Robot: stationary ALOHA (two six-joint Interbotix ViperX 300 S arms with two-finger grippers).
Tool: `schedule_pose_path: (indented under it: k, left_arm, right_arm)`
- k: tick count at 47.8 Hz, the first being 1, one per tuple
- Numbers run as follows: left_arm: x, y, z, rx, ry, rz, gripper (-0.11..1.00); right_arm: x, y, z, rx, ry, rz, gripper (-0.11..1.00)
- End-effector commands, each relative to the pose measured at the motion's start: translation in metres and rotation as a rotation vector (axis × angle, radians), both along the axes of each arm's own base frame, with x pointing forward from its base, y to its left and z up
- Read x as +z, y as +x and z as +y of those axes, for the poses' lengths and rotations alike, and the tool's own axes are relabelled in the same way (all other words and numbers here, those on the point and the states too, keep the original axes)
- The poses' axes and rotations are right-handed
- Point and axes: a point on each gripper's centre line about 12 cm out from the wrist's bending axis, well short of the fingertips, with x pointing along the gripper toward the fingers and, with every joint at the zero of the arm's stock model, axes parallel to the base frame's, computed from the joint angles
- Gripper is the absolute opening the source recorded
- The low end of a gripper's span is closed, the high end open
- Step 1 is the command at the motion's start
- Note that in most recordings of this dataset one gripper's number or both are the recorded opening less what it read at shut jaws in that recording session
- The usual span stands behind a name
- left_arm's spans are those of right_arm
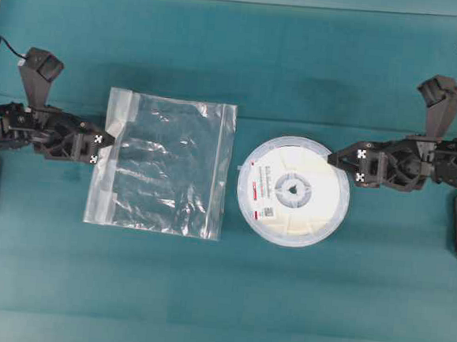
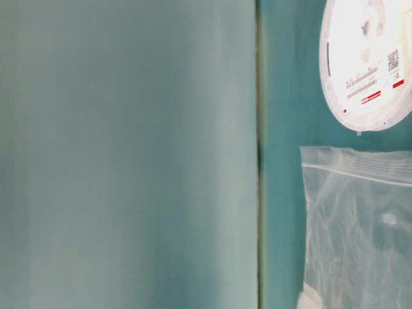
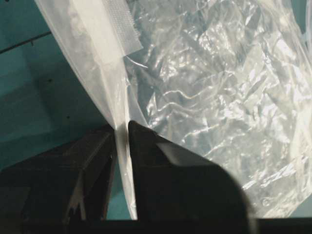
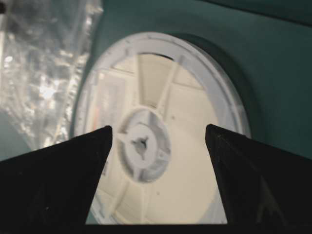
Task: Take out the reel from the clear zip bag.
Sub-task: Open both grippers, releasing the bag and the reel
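The reel [image 1: 294, 190] lies flat on the teal table, outside the clear zip bag [image 1: 165, 166] and just to its right; its label with a red stripe faces up [image 2: 370, 77]. The bag is crinkled and shows nothing inside, with a whitish band along the left edge. My left gripper [image 1: 108, 147] pinches that left edge, and the film runs between the nearly closed fingertips [image 3: 121, 127]. My right gripper [image 1: 341, 166] hovers over the reel's right rim. Its jaws stand wide apart [image 4: 157, 127] with nothing between them, and the reel's hub [image 4: 144, 144] shows below.
The table's surface is teal cloth. A corner of the bag [image 4: 39, 73] lies just left of the reel in the right wrist view. A pale wall or panel [image 2: 129, 154] fills the left half of the table-level view.
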Motion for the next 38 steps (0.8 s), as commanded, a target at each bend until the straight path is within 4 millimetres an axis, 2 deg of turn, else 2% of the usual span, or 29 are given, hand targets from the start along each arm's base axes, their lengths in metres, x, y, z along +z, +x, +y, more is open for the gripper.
schedule_pose_path:
  k: [1, 5, 13, 17, 25, 38]
  left_arm:
    - [0.006, 0.006, 0.000, -0.007, 0.005, -0.029, 0.12]
    - [0.007, 0.007, -0.005, 0.001, -0.026, -0.035, 0.31]
    - [0.002, 0.003, -0.008, 0.040, -0.095, 0.001, 0.80]
    - [0.001, 0.003, -0.010, 0.031, -0.096, 0.018, 0.96]
    - [0.006, 0.004, -0.013, 0.014, -0.087, 0.007, 0.92]
    - [0.038, 0.007, -0.013, -0.014, -0.041, -0.066, 0.92]
  right_arm:
    - [0.011, 0.004, -0.001, 0.023, -0.045, -0.032, 0.93]
    - [0.017, 0.003, 0.000, 0.046, -0.072, -0.046, 0.93]
    - [0.026, 0.000, 0.001, 0.074, -0.115, -0.070, 0.93]
    - [0.029, -0.001, 0.001, 0.081, -0.130, -0.079, 0.93]
    - [0.035, -0.003, 0.003, 0.114, -0.177, -0.094, 0.93]
    - [0.044, -0.008, 0.005, 0.138, -0.205, -0.120, 0.93]
